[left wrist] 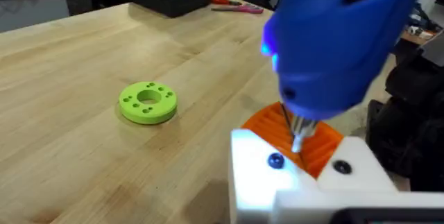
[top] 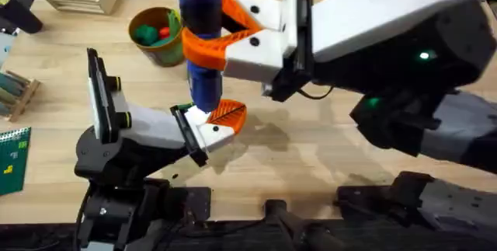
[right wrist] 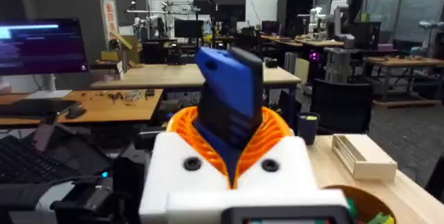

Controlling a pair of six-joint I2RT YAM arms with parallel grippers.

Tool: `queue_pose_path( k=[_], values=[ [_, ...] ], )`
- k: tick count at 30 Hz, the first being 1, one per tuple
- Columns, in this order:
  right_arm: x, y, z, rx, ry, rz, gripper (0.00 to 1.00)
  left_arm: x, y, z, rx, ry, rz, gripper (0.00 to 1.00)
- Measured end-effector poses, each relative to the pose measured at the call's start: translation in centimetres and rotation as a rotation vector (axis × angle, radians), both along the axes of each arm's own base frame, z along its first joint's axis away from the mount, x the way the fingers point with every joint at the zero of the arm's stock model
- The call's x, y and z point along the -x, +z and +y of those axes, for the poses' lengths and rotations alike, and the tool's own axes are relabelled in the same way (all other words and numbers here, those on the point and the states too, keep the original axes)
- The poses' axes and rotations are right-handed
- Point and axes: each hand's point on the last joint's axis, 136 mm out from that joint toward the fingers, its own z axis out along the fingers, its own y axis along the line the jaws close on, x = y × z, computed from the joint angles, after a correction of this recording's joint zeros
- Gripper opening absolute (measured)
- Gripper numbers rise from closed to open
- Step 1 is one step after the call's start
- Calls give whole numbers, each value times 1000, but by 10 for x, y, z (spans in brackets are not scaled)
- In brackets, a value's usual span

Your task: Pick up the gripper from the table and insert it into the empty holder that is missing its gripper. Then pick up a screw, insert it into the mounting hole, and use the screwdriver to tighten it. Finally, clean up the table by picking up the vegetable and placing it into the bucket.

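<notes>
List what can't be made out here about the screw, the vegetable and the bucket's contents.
- Screw: the screwdriver tip covers the mounting hole in the left wrist view; whether a screw sits under it is hidden.
- Vegetable: cannot be picked out on the table in the overhead view; the arms cover much of it.
- Bucket: green and red pieces inside, too small to identify.
</notes>
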Motion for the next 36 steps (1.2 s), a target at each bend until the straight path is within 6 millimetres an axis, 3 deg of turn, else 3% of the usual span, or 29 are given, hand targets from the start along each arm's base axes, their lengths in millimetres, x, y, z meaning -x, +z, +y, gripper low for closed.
queue_pose_path(
  k=[4,36],
  values=[
    [-7,-13,7,25,-4,26,29,0,0,0,0,0,0,4],
    [-6,-6,6,10,-8,-5,29,0,0,0,0,0,0,4]
  ],
)
